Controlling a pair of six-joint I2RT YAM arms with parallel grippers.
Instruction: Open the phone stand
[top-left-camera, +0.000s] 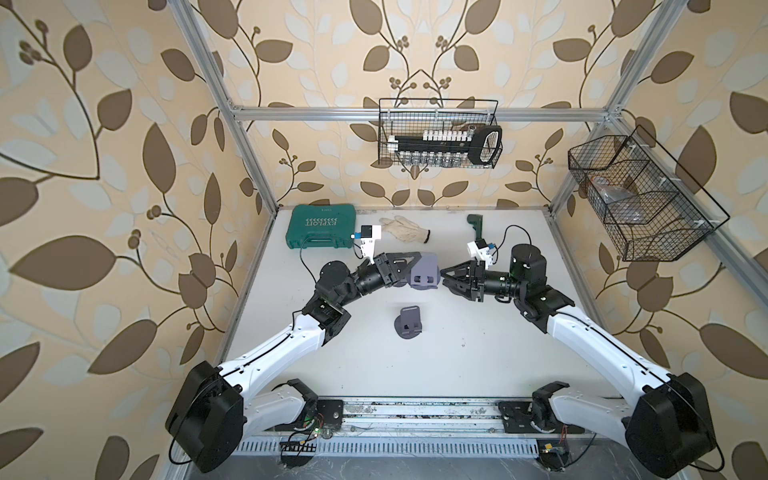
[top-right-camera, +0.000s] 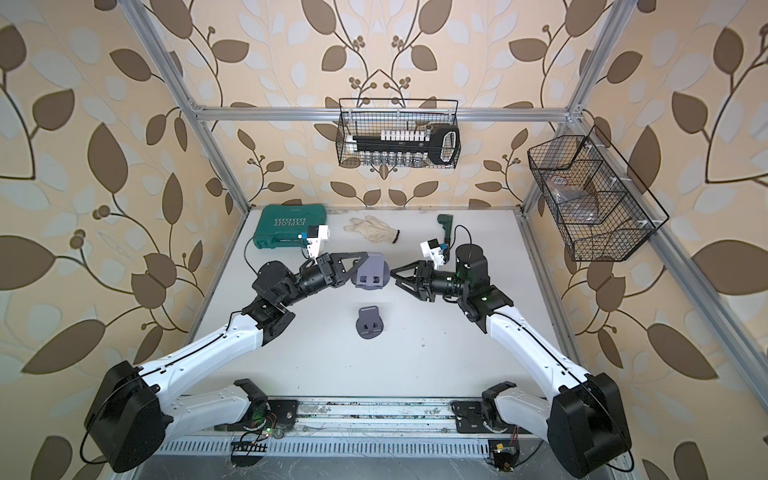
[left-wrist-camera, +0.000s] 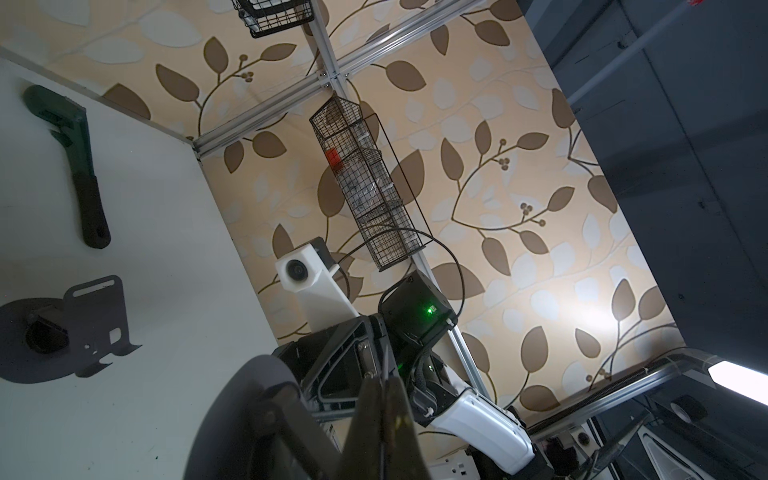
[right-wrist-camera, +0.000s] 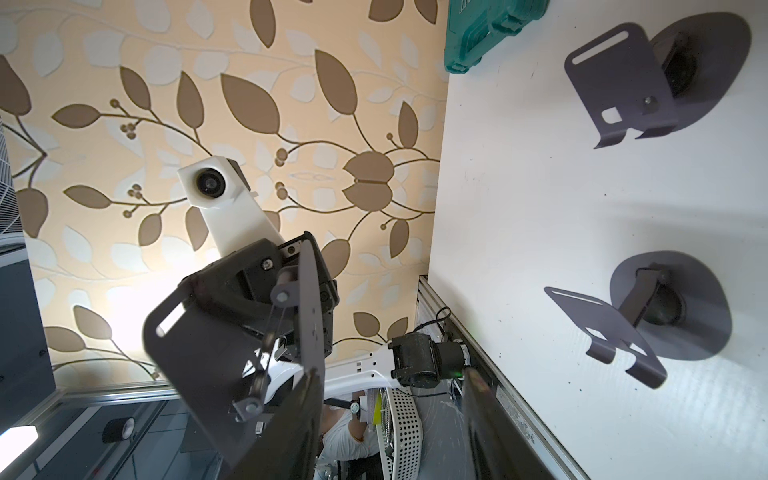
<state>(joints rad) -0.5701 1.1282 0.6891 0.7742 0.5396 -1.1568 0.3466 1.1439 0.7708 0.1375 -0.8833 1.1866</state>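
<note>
My left gripper (top-left-camera: 412, 266) is shut on a grey phone stand (top-left-camera: 424, 275), held above the middle of the white table (top-left-camera: 478, 353). Its fingers (left-wrist-camera: 374, 419) pinch a thin plate of the stand, whose round base (left-wrist-camera: 249, 415) sits beside them. In the right wrist view the held stand's slotted plate (right-wrist-camera: 208, 353) stands apart from its edge-on base on a thin strut. My right gripper (top-left-camera: 444, 279) is just right of the stand, open, nothing between its fingers (right-wrist-camera: 299, 424). Another grey stand (top-left-camera: 409, 322) rests unfolded on the table, and the right wrist view shows a further one (right-wrist-camera: 640, 83) there.
At the back of the table lie a green tool case (top-left-camera: 322, 226), a white work glove (top-left-camera: 405, 228) and a dark green wrench (top-left-camera: 475, 226). A wire basket (top-left-camera: 440, 137) hangs on the back rail, a second basket (top-left-camera: 640, 199) on the right wall.
</note>
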